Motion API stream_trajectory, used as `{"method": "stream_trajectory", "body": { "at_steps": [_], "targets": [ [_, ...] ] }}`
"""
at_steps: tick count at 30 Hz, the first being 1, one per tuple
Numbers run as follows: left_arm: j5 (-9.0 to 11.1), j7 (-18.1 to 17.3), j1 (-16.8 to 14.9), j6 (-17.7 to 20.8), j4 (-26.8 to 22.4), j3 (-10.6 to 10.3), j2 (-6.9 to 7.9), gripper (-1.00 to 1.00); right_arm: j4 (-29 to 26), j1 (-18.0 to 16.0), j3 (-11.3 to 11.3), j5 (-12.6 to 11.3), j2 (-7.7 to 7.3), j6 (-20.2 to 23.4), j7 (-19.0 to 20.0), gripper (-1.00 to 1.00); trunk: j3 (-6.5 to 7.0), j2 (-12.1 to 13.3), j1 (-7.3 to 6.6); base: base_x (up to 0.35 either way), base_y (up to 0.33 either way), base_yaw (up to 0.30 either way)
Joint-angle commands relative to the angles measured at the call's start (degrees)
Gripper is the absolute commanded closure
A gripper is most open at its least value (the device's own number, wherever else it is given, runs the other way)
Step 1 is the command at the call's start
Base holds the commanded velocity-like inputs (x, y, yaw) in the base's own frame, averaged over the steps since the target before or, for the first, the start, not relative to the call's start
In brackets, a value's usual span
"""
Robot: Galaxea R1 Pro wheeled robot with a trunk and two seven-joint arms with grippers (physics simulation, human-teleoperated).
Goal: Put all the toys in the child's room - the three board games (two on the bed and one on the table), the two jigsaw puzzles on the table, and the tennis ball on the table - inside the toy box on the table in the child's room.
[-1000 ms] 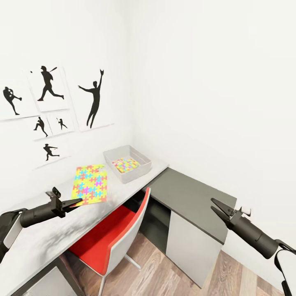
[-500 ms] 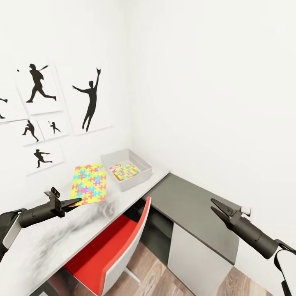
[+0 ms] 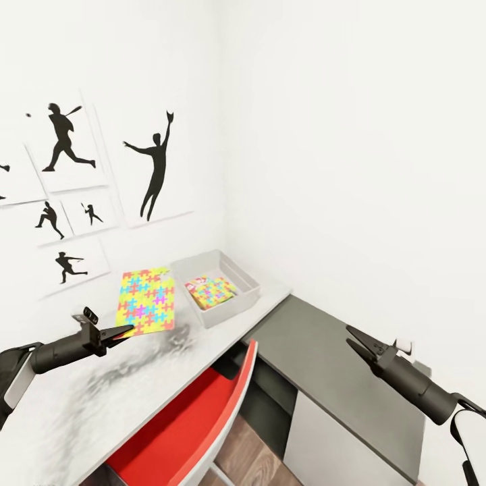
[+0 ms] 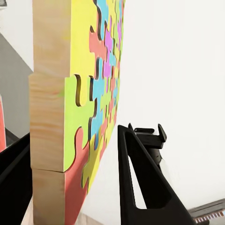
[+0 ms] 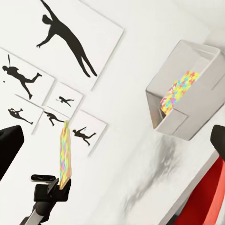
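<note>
My left gripper is shut on the lower edge of a multicoloured jigsaw puzzle, which is lifted off the table and tilted up. In the left wrist view the thick puzzle edge sits between the black fingers. The right wrist view shows that puzzle edge-on above the left gripper. The light-grey toy box stands at the table's far end with a second jigsaw puzzle lying inside. My right gripper hangs open over the dark cabinet, holding nothing.
A red chair is tucked under the table below the held puzzle. A lower dark-grey cabinet joins the table at the right. Silhouette pictures hang on the wall behind the table. The toy box sits close to the corner.
The head view has shifted nearer to the table. The puzzle keeps about the same tilt in my left gripper, and the smeared shadow on the table has shifted and darkened. The right arm holds its pose.
</note>
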Motion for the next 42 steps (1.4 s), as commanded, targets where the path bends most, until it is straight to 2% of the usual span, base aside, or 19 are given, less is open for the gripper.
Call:
{"method": "stream_trajectory", "body": {
  "at_steps": [1, 9, 15, 42],
  "targets": [
    [0.1, -0.2, -0.1, 0.6, 0.0, 0.0, 0.01, 1.0, 0.0, -0.1, -0.1, 0.0, 0.0, 0.3, 0.1, -1.0, -0.12, -0.1, 0.03, 0.021, 0.0, 0.054],
    [0.1, -0.2, -0.1, 0.6, 0.0, 0.0, 0.01, 1.0, 0.0, -0.1, -0.1, 0.0, 0.0, 0.3, 0.1, -1.0, -0.12, -0.1, 0.03, 0.022, 0.0, 0.004],
    [0.1, -0.2, 0.0, 0.6, 0.0, 0.0, 0.01, 1.0, 0.0, -0.1, 0.0, 0.0, 0.0, 0.3, 0.1, -1.0, -0.12, -0.1, 0.03, 0.247, 0.0, 0.027],
    [0.2, -0.2, 0.0, -0.5, 0.0, 0.0, -0.08, 1.0, 0.0, -0.1, 0.2, 0.0, 0.0, 0.3, 0.1, -1.0, -0.12, -0.1, 0.03, 0.16, 0.0, 0.255]
  ]
}}
